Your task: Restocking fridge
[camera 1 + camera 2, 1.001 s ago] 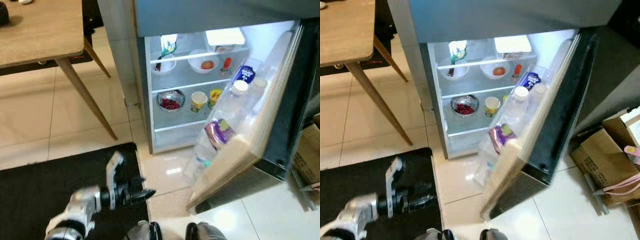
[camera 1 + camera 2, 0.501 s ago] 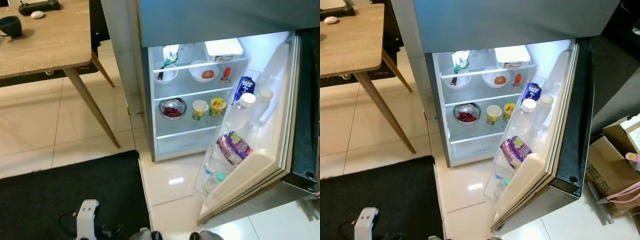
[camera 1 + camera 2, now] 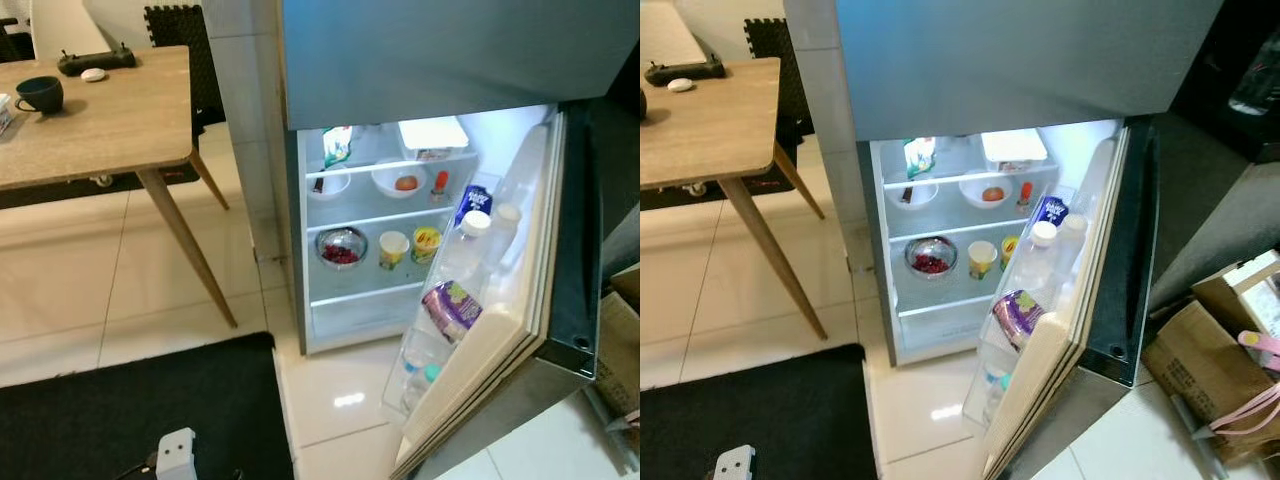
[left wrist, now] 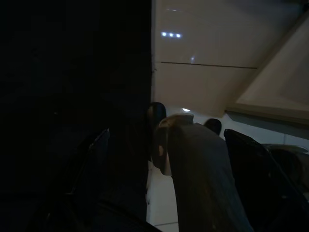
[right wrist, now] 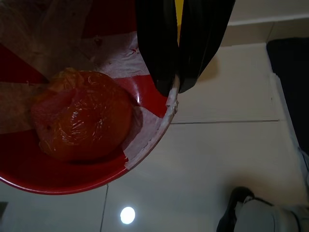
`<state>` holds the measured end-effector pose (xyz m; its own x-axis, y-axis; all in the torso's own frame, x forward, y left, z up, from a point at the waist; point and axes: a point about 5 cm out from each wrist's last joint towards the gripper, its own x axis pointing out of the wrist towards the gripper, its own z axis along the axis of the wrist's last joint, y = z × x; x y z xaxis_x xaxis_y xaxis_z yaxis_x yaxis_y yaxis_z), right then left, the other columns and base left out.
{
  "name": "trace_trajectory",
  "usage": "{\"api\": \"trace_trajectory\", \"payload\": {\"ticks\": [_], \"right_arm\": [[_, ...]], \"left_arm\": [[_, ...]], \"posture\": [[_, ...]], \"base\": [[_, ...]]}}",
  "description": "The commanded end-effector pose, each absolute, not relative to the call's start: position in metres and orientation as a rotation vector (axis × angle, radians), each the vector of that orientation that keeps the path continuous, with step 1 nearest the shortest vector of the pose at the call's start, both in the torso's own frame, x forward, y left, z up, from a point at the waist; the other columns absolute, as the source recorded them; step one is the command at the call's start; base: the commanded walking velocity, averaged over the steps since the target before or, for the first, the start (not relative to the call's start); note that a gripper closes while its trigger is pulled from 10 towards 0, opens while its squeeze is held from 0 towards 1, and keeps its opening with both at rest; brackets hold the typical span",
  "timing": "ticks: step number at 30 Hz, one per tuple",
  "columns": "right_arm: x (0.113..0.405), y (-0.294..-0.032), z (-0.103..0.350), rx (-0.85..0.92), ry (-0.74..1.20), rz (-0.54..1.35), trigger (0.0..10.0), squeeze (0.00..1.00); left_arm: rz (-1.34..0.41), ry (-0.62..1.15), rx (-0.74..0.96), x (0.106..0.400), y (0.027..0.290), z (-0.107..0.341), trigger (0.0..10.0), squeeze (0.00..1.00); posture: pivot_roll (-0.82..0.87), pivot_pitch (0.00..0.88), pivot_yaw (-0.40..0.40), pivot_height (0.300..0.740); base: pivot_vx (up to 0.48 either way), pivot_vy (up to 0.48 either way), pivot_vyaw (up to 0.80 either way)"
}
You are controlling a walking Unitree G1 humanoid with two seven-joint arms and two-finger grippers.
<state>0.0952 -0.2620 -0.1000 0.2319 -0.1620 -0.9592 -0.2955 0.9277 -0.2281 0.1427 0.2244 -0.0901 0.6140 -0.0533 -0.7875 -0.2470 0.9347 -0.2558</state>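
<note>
Red and shallow, the bowl (image 5: 63, 159) hung from the right gripper (image 5: 173, 84), whose fingers pinched its film-wrapped rim, low over the pale floor before the open fridge (image 3: 400, 230). It looked light but slippery under the wrap, the orange fruit (image 5: 82, 121) inside apt to roll if tilted. The left gripper (image 4: 164, 145) was spread wide.

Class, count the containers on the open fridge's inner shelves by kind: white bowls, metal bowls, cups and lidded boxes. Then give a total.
White bowls: 2
Metal bowl: 1
Cups: 2
Lidded box: 1
Total: 6
</note>
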Motion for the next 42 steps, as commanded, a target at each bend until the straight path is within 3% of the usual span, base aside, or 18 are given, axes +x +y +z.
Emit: {"api": "trace_trajectory", "payload": {"ticks": [1,4,42], "right_arm": [[0.093,-0.262,-0.100,-0.401,1.360,0.084,10.0,0.00],[0.094,-0.262,-0.100,-0.413,1.369,0.095,10.0,0.00],[0.091,-0.256,-0.103,-0.361,1.409,0.144,10.0,0.00]], "left_arm": [[0.132,0.947,-0.361,0.135,0.221,-0.094,10.0,0.00],[0.141,0.947,-0.358,0.134,0.222,-0.095,10.0,0.00],[0.139,0.973,-0.332,0.133,0.210,-0.098,10.0,0.00]], "posture": [[-0.11,0.024,-0.022,0.740],[-0.11,0.021,-0.024,0.740],[-0.10,0.012,-0.033,0.740]], "base": [[0.000,0.000,0.00],[0.000,0.000,0.00],[0.000,0.000,-0.75]]}}
